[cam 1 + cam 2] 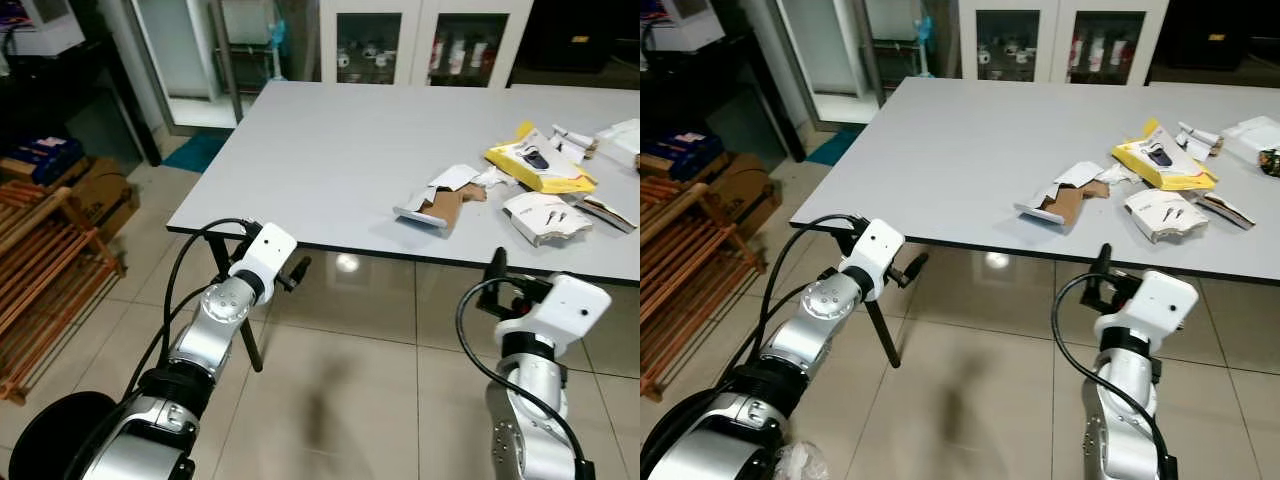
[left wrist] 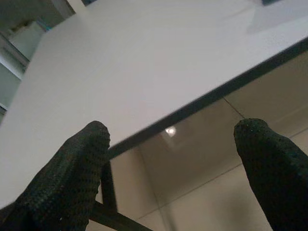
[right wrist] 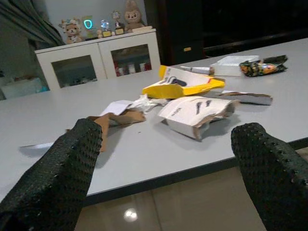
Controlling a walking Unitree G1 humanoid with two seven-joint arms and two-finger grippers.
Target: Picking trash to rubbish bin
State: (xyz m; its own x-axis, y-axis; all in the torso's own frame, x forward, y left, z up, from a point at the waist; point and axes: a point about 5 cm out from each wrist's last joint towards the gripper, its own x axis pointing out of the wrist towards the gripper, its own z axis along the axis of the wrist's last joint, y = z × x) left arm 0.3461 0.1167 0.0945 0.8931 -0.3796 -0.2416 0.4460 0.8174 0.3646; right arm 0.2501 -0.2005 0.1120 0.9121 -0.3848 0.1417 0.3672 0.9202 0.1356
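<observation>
The trash lies in a loose cluster on the grey table, toward its right end and close to the near edge. Nearest the robot is a torn white carton, crumpled and split open, just beside a yellow package that sits a little further in. To their left is a ripped brown cardboard piece with white flaps, and more white scraps lie along the right edge.

The right gripper hovers above and in front of the table's near edge, its two black fingers spread wide apart and holding nothing, aimed toward the torn carton. The left gripper is held near the table's near left corner, also spread open and empty, well apart from the trash.

All of this looks like thin card and paper: probably very light, easily crushed, and not fragile, so a firm pinch should do no harm. The smooth tabletop may let pieces slide when nudged. The torn carton's raised, buckled edge seems the best hold, since the fingers can close across it rather than scrape under a flat sheet. A black bin is partly in view on the floor at the lower left.
</observation>
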